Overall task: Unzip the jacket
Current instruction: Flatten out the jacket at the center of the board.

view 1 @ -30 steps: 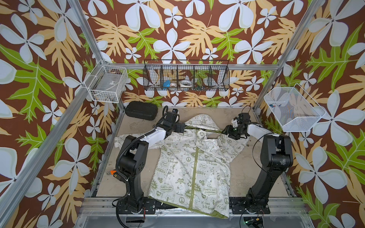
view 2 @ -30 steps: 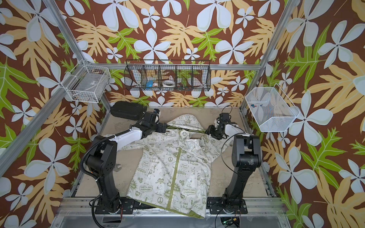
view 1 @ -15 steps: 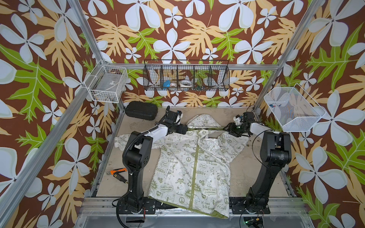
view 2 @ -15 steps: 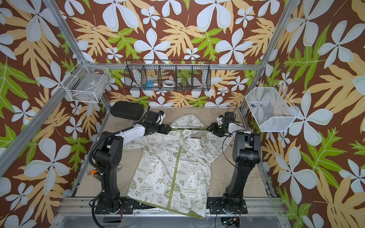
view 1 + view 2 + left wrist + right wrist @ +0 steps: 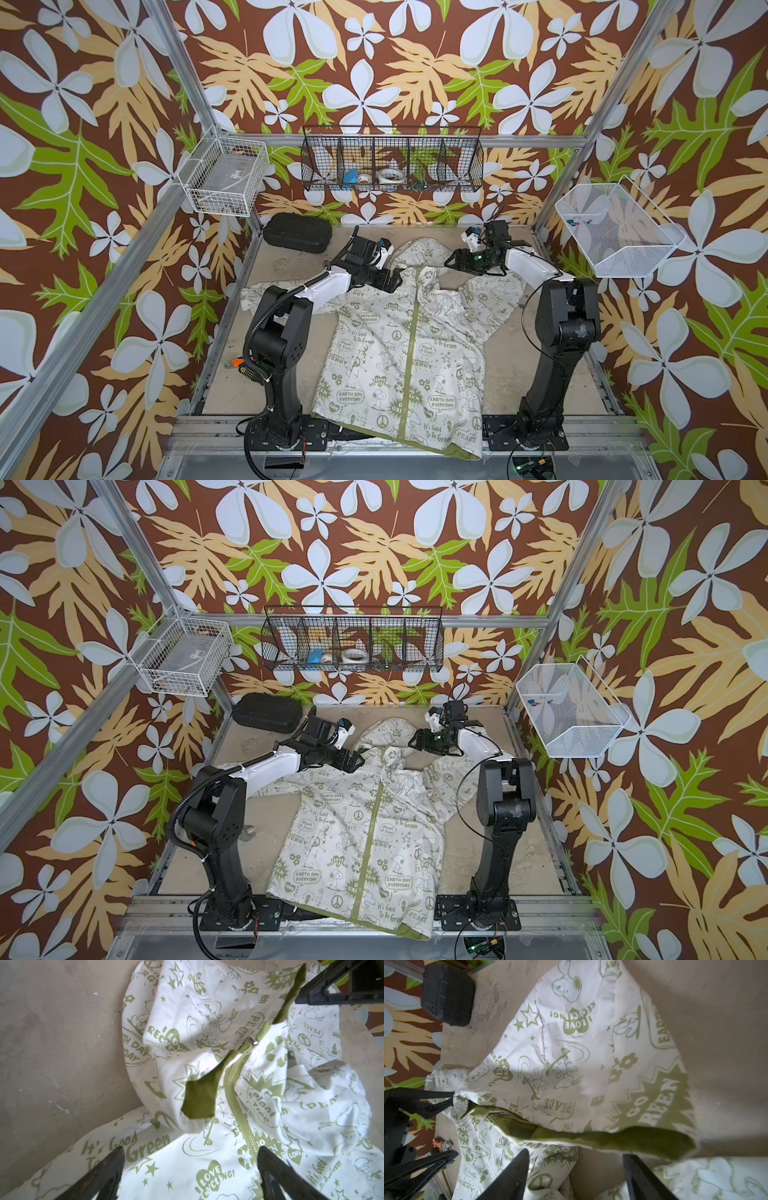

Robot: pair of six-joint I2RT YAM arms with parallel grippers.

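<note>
Jacket (image 5: 399, 353) lies front-up along the middle of the table (image 5: 291, 266), hood (image 5: 419, 251) toward the back wall. Its olive zipper (image 5: 409, 345) is closed up to the pull (image 5: 252, 1041) at the collar. A second ago the hood's olive rim ran taut between both claws; now it sags loose. The left gripper (image 5: 397, 279) is spread wide over the collar. The right gripper (image 5: 449, 262), jaws parted wider than before, holds nothing beside the hood.
</note>
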